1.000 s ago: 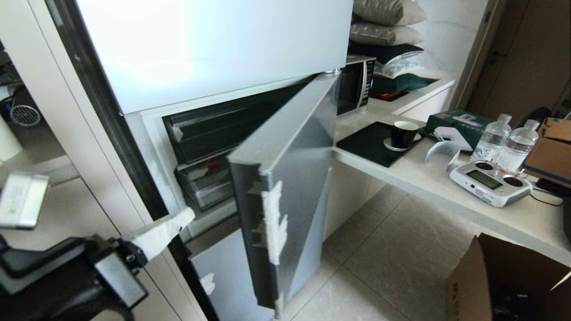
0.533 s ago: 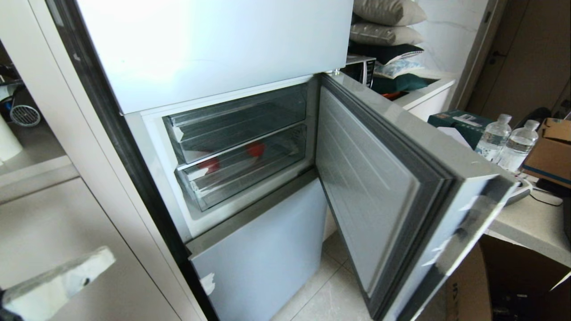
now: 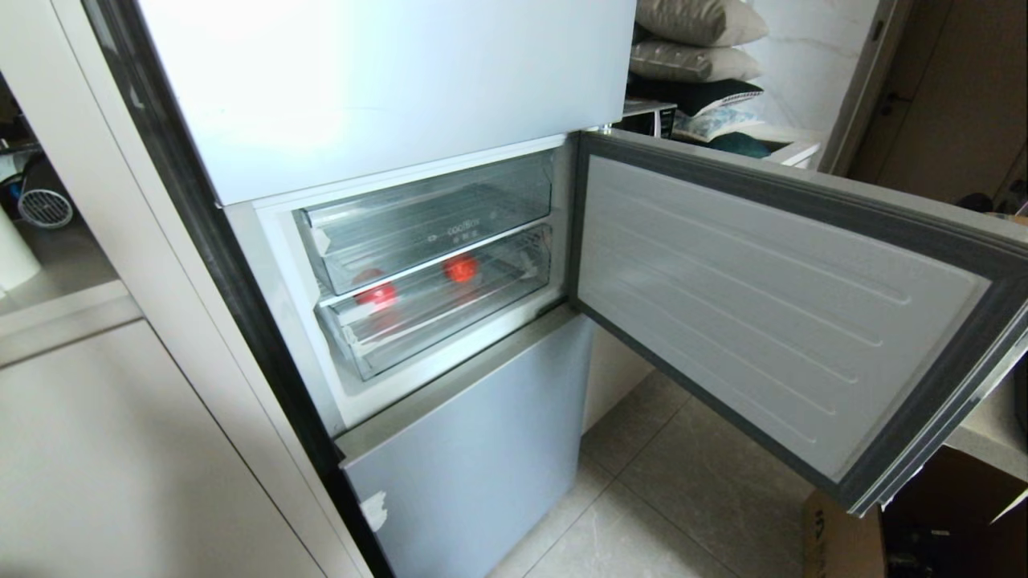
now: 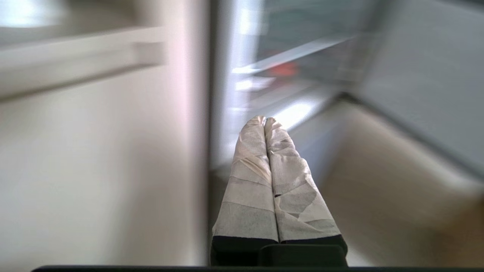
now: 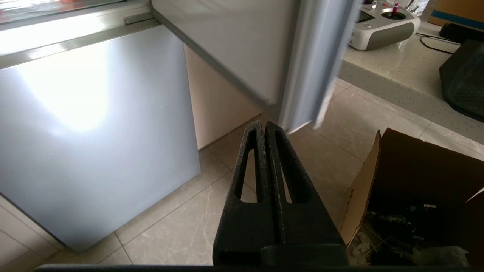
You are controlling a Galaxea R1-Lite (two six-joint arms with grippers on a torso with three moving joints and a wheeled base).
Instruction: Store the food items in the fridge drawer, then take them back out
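Both sets of jaws are pressed together and holding nothing. The left gripper has its taped fingers flat against each other, pointing toward the lit fridge opening from low at the side, and the right gripper is squeezed shut too, hanging over the floor tiles near the cardboard box. Neither arm shows up in the head view.

The middle fridge door is swung wide open to the right. Inside are two clear bins stacked. The upper bin has faint lettering on its front. The lower one is the fridge drawer, pushed in. The two food items are already in it, behind its clear front: one toward the drawer's left end, the other near the middle.

So I'd say storing is done and this is the start of taking them back out. Next move, as I read it: get the left gripper to the drawer's front lip, hook or pinch it, and pull straight out so the drawer slides without jamming. Then the jaws need to spread wide for a rounded, lumpy piece.
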